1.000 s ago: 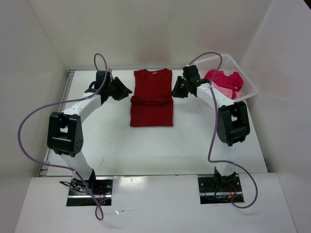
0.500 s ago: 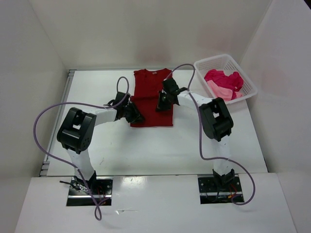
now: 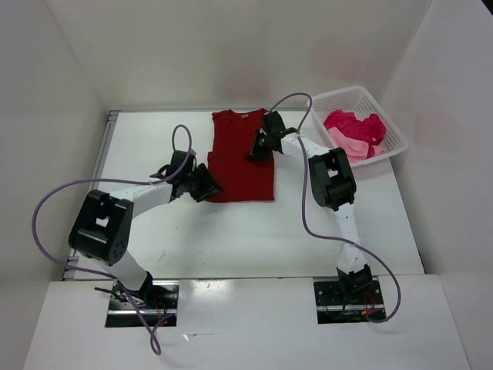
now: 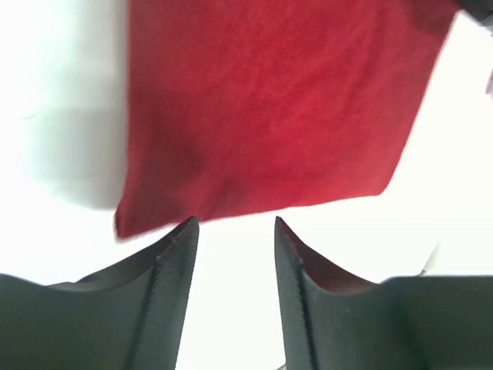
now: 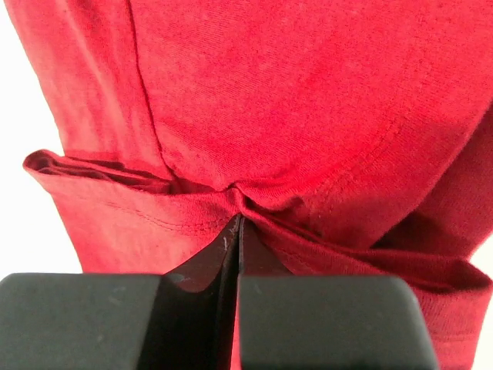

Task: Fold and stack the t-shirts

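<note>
Overhead view of a white table [image 3: 231, 239] with two robot arms reaching across it from the near edge. We count three shirts in all, one white lattice basket and two grippers.

One dark red t-shirt [image 3: 240, 173] lies flat at the middle of the table's far half. Its long axis runs from near to far. The collar points at the back wall and the straight hem faces the arm bases. Its sleeves do not stick out, so we see a narrow rectangle, with a cross fold partway down the body.

The left gripper [image 3: 206, 185] sits at the shirt's near left corner. In the left wrist view its two fingers are spread apart with bare table between them [image 4: 233, 225], and the hem of the dark red t-shirt [image 4: 262, 108] lies just beyond the tips. The fingers grip nothing.

The right gripper [image 3: 257, 152] rests on the shirt's right side, in its upper half. In the right wrist view its fingers are pressed together [image 5: 237, 223], and the cloth of the dark red t-shirt [image 5: 293, 92] puckers into the tips, so we read it as pinching a fold of the shirt.

The basket [image 3: 385, 116] stands at the far right corner, well apart from the red shirt. Two crumpled shirts lie inside it: one magenta t-shirt [image 3: 356, 125] toward the back and one light pink t-shirt [image 3: 350, 144] toward the front, touching each other. We cannot tell which way either of these points.
</note>
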{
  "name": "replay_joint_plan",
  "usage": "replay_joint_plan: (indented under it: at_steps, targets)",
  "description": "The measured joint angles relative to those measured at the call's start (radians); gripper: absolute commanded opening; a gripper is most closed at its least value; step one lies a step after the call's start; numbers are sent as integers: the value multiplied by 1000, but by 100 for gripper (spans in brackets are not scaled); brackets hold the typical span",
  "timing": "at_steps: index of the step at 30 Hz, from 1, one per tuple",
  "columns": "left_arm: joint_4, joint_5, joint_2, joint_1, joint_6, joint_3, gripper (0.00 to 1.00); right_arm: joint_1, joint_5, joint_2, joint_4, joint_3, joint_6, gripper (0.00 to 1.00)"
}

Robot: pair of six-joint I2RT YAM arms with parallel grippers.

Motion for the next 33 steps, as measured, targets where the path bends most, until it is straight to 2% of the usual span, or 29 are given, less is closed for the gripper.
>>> replay_joint_plan:
  at_steps: [3,6,7,8,11,14,16,17,18,20,22,23,26,31,33]
  targets:
    - [-25,-17,-82,27,3,-22,55,-5,-14,2,3,0,5,1]
    - [-34,-33,-141,55,5,-43,57,-8,-19,-5,0,0,7,8]
    - [-33,-35,-146,63,5,-50,57,-8,-21,-15,-3,-6,8,11]
    - [-32,-35,-146,70,4,-57,58,-9,-22,-37,-2,-26,10,21]
    - [-32,-30,-120,84,0,-84,58,-10,-28,-161,19,-147,18,36]
    - [-36,-26,-66,87,0,-94,58,-16,-31,-361,46,-340,32,34]
    - [-35,-26,-39,87,0,-94,54,-23,-30,-502,73,-478,43,23]
    - [-31,-18,-31,87,-1,-94,54,-27,-27,-558,83,-537,50,11]
    - [-26,-17,-29,87,-1,-93,52,-32,-23,-612,105,-604,60,8]
    - [-16,-16,-22,87,-2,-93,48,-42,-13,-691,125,-722,79,8]
    - [-2,-12,-12,87,-4,-93,45,-50,-6,-729,136,-819,97,20]
    - [5,-10,-8,87,-4,-93,42,-55,-2,-733,138,-861,109,35]
    - [21,-8,2,87,-5,-93,40,-66,-9,-720,135,-932,130,47]
    - [40,-7,15,87,-11,-93,29,-70,-27,-663,182,-940,140,48]
    - [43,-8,18,87,-13,-93,26,-70,-30,-636,200,-940,142,46]
